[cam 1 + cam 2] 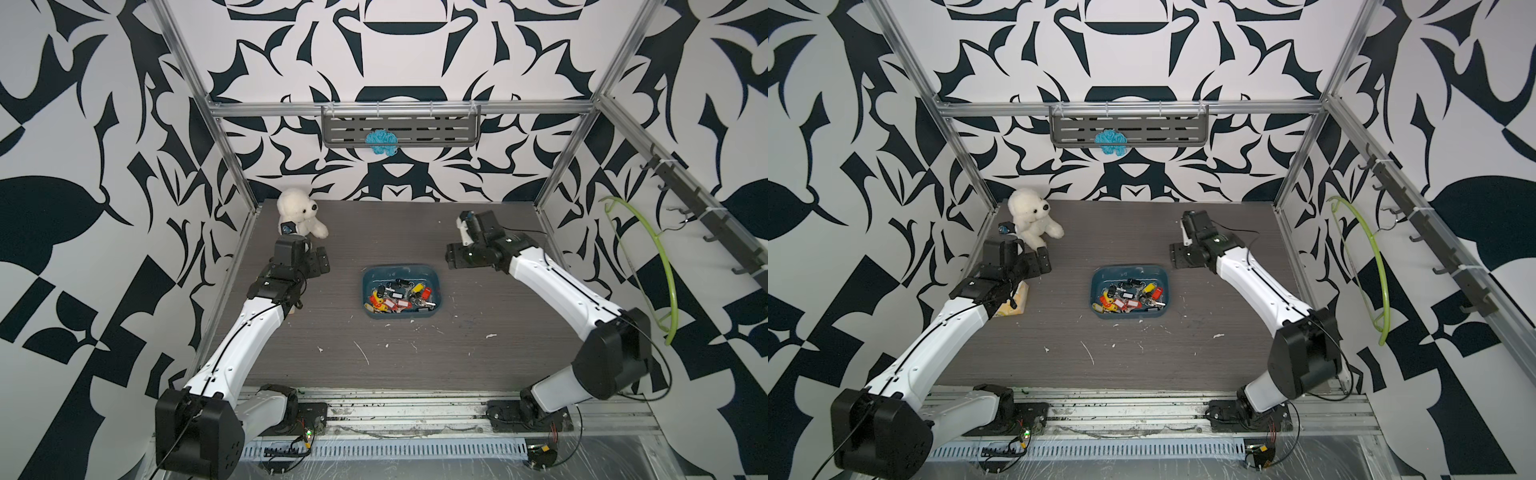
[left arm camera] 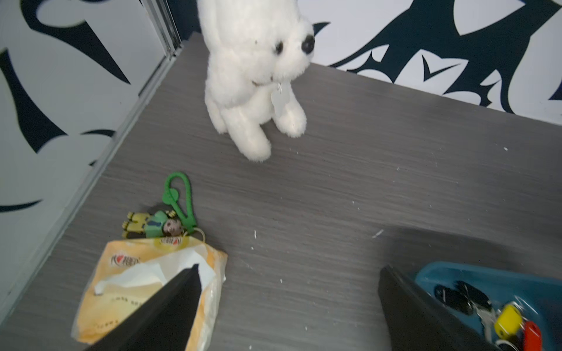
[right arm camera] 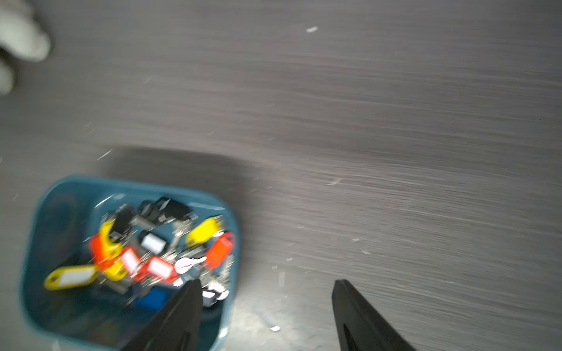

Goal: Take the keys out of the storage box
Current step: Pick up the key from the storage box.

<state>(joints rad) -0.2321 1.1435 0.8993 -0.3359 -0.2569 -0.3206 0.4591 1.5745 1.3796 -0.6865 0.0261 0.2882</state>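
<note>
Grey tabletop (image 1: 415,353), perhaps paint-flecked, bears storage box (image 1: 377,276); patterned walls (image 1: 83,124).

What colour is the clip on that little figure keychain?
The clip is green, left wrist view.

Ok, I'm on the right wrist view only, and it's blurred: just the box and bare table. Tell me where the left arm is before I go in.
Observer: The left gripper hovers open near the left edge of the table, well clear of the storage box, and it holds nothing.
Operator: Tell me what's below that arm.
Observer: A yellow tissue pack, with a small figure keychain on a green clip beside it.
Operator: Now check for loose keys outside the box.
Observer: None show in either top view. The keys are all piled inside.
</note>
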